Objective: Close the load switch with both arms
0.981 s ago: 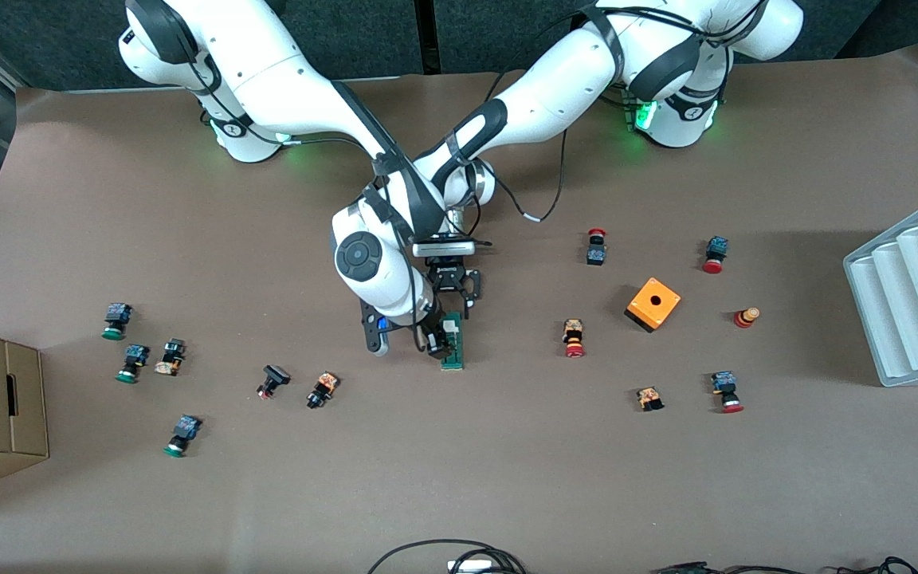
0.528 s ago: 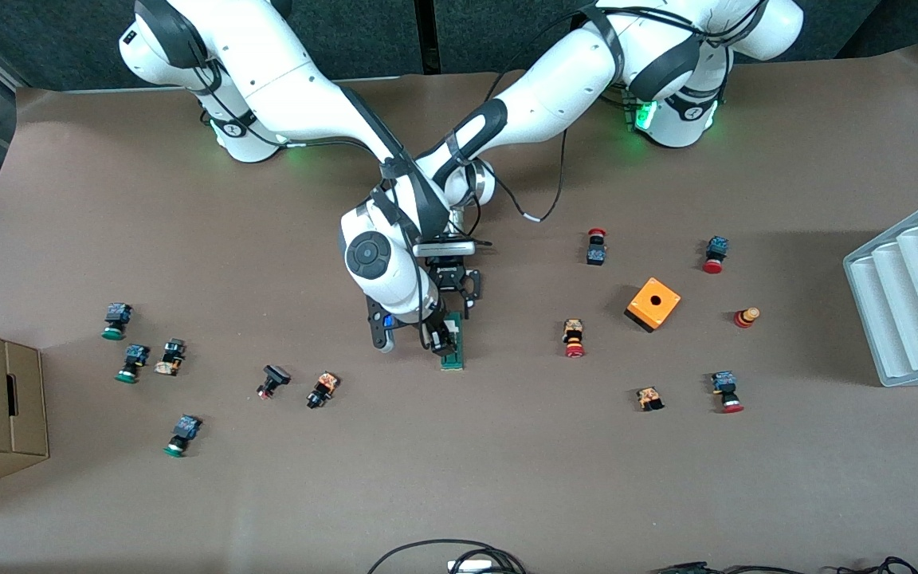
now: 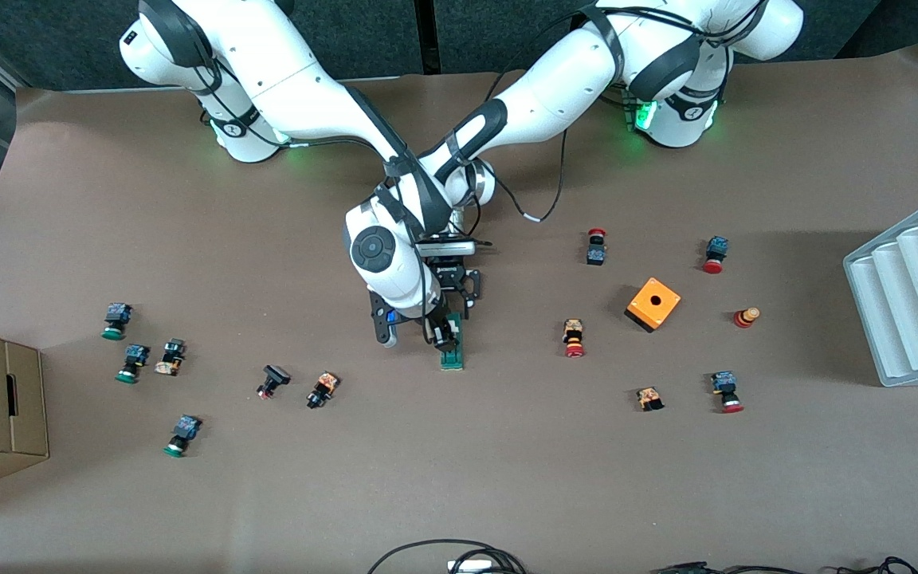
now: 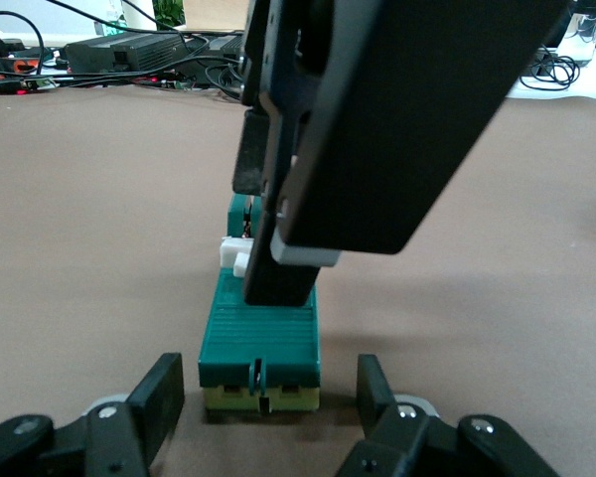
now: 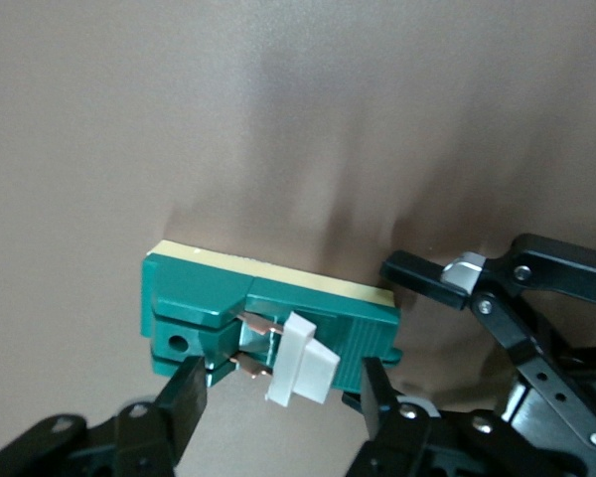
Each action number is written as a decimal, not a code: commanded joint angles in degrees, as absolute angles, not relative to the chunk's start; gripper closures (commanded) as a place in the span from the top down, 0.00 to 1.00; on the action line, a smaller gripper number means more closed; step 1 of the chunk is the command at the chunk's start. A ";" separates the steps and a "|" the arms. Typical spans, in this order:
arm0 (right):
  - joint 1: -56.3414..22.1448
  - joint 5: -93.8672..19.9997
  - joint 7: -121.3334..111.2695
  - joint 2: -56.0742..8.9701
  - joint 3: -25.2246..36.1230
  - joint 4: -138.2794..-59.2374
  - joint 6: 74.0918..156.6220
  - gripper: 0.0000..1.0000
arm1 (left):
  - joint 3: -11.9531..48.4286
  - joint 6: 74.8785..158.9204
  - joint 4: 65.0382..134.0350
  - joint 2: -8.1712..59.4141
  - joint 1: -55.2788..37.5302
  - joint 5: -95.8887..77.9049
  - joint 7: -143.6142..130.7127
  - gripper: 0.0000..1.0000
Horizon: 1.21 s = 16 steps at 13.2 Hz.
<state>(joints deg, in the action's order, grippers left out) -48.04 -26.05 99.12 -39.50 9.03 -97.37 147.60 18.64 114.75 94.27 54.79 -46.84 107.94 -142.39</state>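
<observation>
A: Load switch (image 3: 453,348) lies mid-table, green body flat, white lever (image 5: 300,362) raised. Looks a light, rigid plastic; likely to skid if pushed.

B: Left gripper (image 4: 263,402) is open at its end, not bracing it. Right gripper (image 5: 276,397) hangs over the lever, fingers spread, gripping nothing. Press the lever only; body isn't pinned.

right arm: my wrist and elbow have swung toward the left arm's end of the worktop | right end effector (image 3: 445,333): I have slid in over the load switch (image 3: 453,344), fingers now straddling its white lever tab (image 5: 300,363)
</observation>
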 commanded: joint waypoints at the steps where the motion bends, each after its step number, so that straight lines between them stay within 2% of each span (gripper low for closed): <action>1: -48.69 -27.42 99.23 -40.25 9.32 -97.82 150.73 0.70 | 18.19 114.17 94.66 55.02 -47.11 108.90 -143.96 0.77; 13: -46.76 -28.47 99.23 -39.90 9.32 -94.83 148.89 0.50 | 18.11 114.17 94.66 55.20 -47.20 108.90 -143.88 0.77; 16: -46.06 -28.56 99.32 -39.64 9.32 -93.52 147.32 0.49 | 18.11 114.17 94.83 55.28 -47.11 108.98 -143.96 0.77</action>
<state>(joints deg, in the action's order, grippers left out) -47.30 -26.83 99.78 -38.76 9.06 -96.94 147.46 18.63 114.70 94.30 54.79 -46.84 107.97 -142.41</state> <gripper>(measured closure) 0.498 0.225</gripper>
